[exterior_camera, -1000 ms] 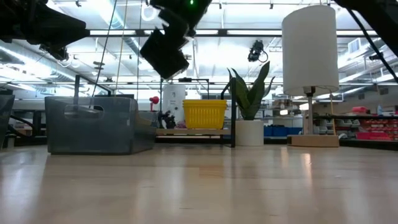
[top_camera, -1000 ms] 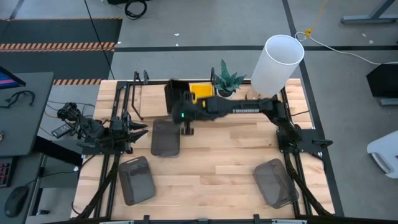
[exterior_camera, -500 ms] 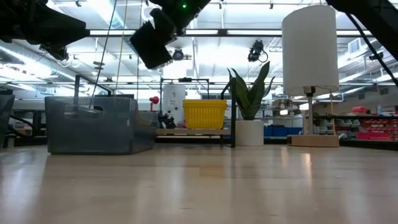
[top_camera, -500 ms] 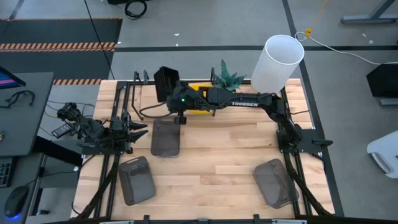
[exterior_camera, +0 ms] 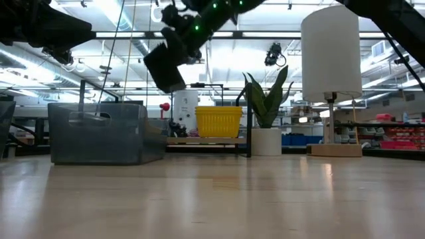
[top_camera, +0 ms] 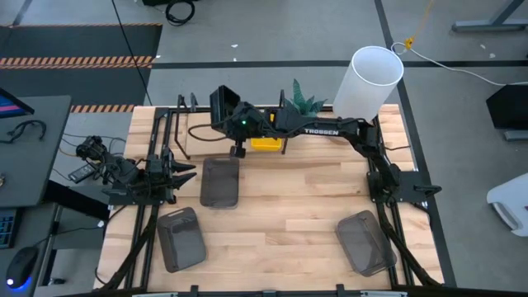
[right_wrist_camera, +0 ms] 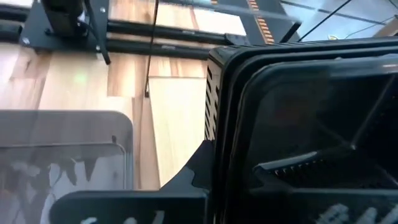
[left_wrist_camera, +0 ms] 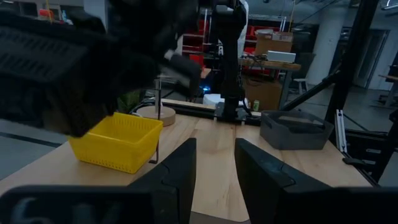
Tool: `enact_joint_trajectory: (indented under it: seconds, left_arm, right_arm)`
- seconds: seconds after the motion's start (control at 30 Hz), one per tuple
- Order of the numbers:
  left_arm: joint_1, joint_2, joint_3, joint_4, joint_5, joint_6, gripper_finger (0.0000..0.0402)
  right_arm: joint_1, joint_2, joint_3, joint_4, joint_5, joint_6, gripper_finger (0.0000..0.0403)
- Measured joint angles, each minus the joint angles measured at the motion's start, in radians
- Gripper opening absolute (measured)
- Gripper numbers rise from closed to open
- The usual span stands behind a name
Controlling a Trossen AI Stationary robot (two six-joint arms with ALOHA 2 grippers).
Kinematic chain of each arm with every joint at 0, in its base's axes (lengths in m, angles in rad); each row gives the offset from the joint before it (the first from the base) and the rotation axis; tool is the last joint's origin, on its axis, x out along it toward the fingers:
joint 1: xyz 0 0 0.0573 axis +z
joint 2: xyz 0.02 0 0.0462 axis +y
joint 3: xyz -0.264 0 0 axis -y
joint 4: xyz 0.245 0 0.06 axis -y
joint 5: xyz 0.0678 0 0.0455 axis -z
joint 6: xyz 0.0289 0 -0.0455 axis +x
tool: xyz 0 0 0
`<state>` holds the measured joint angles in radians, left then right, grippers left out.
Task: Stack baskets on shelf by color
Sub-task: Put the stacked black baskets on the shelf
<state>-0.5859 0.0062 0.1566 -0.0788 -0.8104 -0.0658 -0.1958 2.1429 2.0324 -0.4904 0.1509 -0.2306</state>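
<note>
Right gripper (top_camera: 233, 124): reaching far across the table from the right, up over the far-left part, fingers clamped on the black basket (top_camera: 221, 106) and holding it in the air, tilted.
Left gripper (top_camera: 183, 172): waiting at the left edge of the table, fingers a little apart, holding nothing.
Shelf (top_camera: 198, 134): along the far edge, its bare left end right under the raised load.
Grey baskets: one (top_camera: 220, 181) on the table just near of the shelf, one (top_camera: 181, 238) at the near left, one (top_camera: 363, 242) at the near right.
Black basket: off every surface, above the shelf's left part, left of the yellow one.
Yellow basket (top_camera: 266, 142): on the shelf, mostly hidden beneath the right arm.
Plant (top_camera: 304, 103): far edge, right of the yellow basket.
</note>
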Motion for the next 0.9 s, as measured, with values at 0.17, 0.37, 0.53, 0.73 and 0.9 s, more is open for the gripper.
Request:
enact_joint_trajectory:
  seconds: [0.17,0.37,0.53,0.73,0.9]
  left_arm:
    - [0.0,0.0,0.0,0.0,0.0,0.0,0.0117]
    - [0.0,0.0,0.0,0.0,0.0,0.0,0.0117]
    - [0.0,0.0,0.0,0.0,0.0,0.0,0.0117]
    - [0.0,0.0,0.0,0.0,0.0,0.0,0.0117]
    - [0.0,0.0,0.0,0.0,0.0,0.0,0.0117]
  right_arm:
    - [-0.011,0.0,-0.085,0.049,-0.002,0.014,0.0016]
    - [-0.011,0.0,-0.177,0.051,-0.039,0.051,0.0016]
    - [-0.012,0.0,-0.205,0.06,-0.022,0.049,0.0021]
    - [-0.011,0.0,-0.208,0.042,-0.025,0.048,0.0021]
    - [-0.012,-0.001,-0.208,0.03,-0.047,0.051,0.002]
